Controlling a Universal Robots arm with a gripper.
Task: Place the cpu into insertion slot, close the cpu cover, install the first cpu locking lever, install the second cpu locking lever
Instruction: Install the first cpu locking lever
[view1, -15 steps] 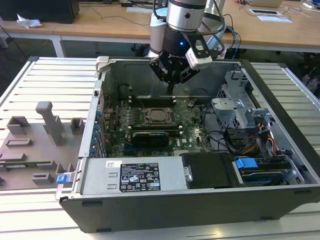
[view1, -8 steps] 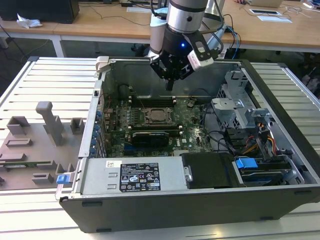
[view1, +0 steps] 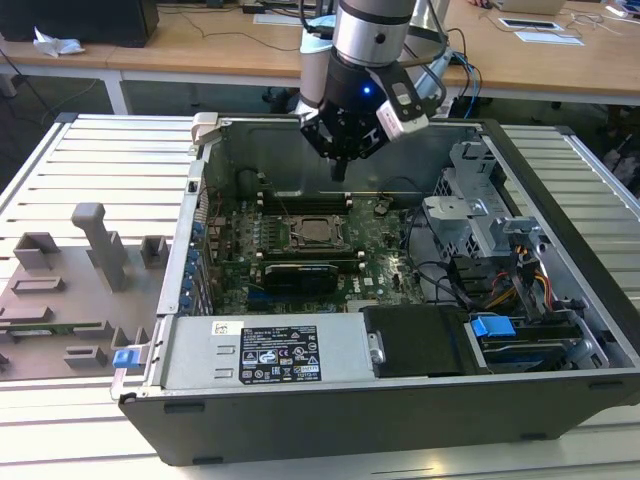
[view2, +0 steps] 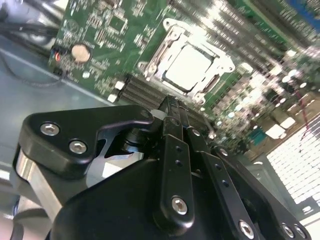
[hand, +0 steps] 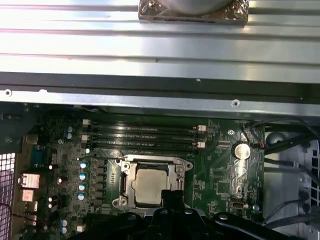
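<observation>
The cpu (hand: 150, 184) sits in the insertion slot (hand: 119, 202), with the cpu cover (hand: 128, 179) down around it. My gripper (view1: 340, 172) hangs above the slot, jaws clenched on nothing. I judge the first locking lever is not in hand, and it calls for a firm closed tip.

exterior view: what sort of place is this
Most likely a robotics lab or test workshop: a robot arm hangs over an open computer case that sits on a slatted metal table, with wooden desks behind.
</observation>
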